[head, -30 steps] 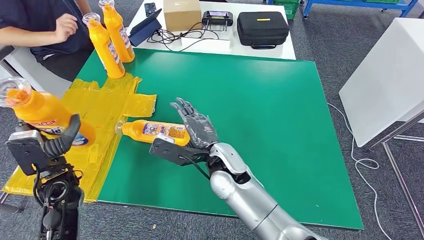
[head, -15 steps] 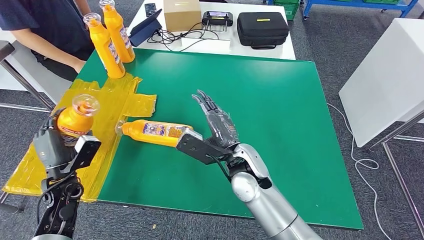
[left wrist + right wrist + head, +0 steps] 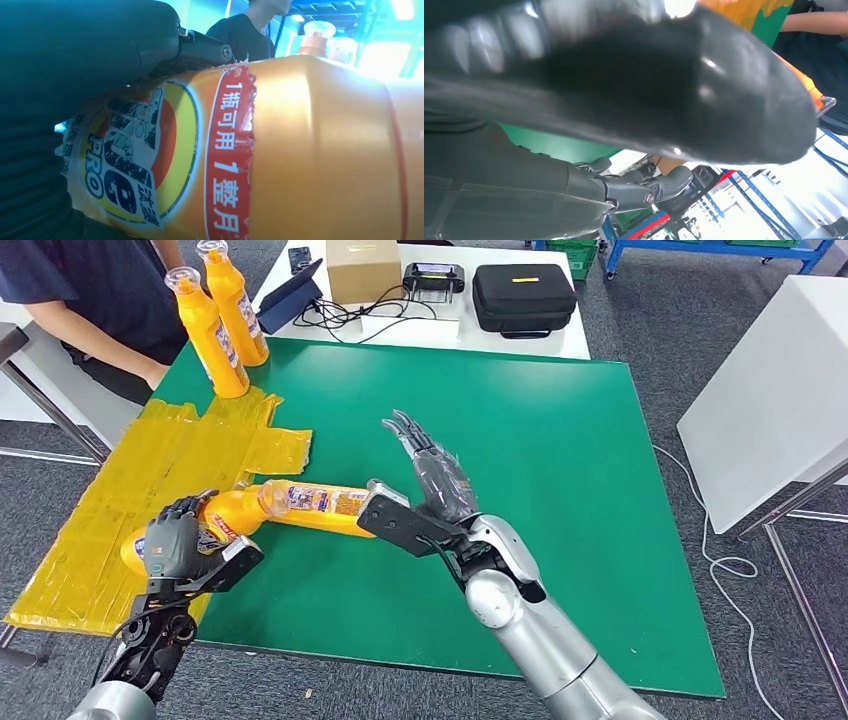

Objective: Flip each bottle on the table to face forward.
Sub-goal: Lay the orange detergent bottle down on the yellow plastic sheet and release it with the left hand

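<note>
My left hand [image 3: 178, 545] grips an orange bottle [image 3: 228, 516] around its body, held tilted low over the yellow tape [image 3: 180, 455] at the table's front left. Its top points toward a second orange bottle [image 3: 320, 502] lying on its side on the green mat [image 3: 520, 440]. The left wrist view shows the held bottle's label [image 3: 235, 150] close up under my dark fingers [image 3: 75, 50]. My right hand [image 3: 440, 490] is open with fingers spread, its wrist camera mount beside the lying bottle's base. Two more orange bottles [image 3: 207, 335] [image 3: 236, 302] stand upright at the back left.
A person [image 3: 90, 290] stands at the back left corner near the upright bottles. Behind the mat, a white table carries a cardboard box [image 3: 363, 268], a tablet [image 3: 290, 298] and a black case [image 3: 525, 297]. A white panel [image 3: 780, 390] stands to the right.
My left hand has brought its bottle down from raised and upright to tilted low over the tape. My right hand shifted a little right of the lying bottle. The person's arm has reached down to the table's edge.
</note>
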Controlling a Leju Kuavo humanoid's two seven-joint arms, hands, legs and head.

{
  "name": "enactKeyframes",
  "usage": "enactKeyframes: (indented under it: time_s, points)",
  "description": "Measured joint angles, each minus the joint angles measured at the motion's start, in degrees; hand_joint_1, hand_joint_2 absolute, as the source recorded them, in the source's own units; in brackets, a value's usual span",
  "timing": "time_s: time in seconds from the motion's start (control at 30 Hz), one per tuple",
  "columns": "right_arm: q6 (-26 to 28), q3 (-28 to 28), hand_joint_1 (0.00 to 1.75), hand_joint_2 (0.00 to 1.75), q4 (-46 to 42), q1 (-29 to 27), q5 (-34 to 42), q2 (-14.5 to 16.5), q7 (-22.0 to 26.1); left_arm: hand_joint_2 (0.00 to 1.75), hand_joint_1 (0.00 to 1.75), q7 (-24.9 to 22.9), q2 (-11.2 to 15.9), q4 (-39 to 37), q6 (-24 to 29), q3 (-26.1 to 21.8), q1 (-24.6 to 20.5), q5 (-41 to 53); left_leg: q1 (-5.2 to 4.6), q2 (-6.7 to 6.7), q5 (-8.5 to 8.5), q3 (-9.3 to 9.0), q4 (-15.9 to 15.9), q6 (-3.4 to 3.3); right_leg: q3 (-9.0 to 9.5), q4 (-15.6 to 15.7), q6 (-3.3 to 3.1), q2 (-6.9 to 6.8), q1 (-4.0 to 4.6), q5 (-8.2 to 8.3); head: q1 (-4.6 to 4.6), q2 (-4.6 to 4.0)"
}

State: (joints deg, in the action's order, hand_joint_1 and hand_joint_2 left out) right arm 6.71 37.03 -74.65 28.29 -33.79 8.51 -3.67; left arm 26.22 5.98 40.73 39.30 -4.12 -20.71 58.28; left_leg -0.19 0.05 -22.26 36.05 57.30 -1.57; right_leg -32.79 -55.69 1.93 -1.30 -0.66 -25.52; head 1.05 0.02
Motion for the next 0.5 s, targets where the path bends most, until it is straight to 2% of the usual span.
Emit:
enactKeyframes:
  time_s: [0.1,0.37,0.5]
  points:
    - [-0.1,0.1,0.0,0.0,0.4,0.2,0.7,0.0,0.3,1.75,0.19,0.7,0.4,-1.4,0.0,0.2,-0.4,0.0,0.01,0.01,0.01,-0.09,0.0,0.02,0.05,-0.1,-0.01,0.0,0.01,-0.01,0.01,0.0]
    - [-0.2,0.2,0.0,0.0,1.0,0.2,1.4,-0.4,0.8,1.75,0.19,1.6,1.5,-3.4,0.0,0.9,-0.4,-0.3,0.04,-0.01,0.08,-0.13,0.0,0.12,0.07,-0.1,-0.02,0.0,0.02,-0.01,0.0,0.0]
    - [-0.2,0.3,0.0,0.0,1.2,0.2,1.4,-0.5,0.9,0.0,0.0,1.7,1.7,-3.8,0.0,1.0,-0.3,-0.5,0.03,-0.01,0.08,-0.13,0.0,0.12,0.08,-0.1,-0.02,0.0,0.02,-0.01,0.01,0.01]
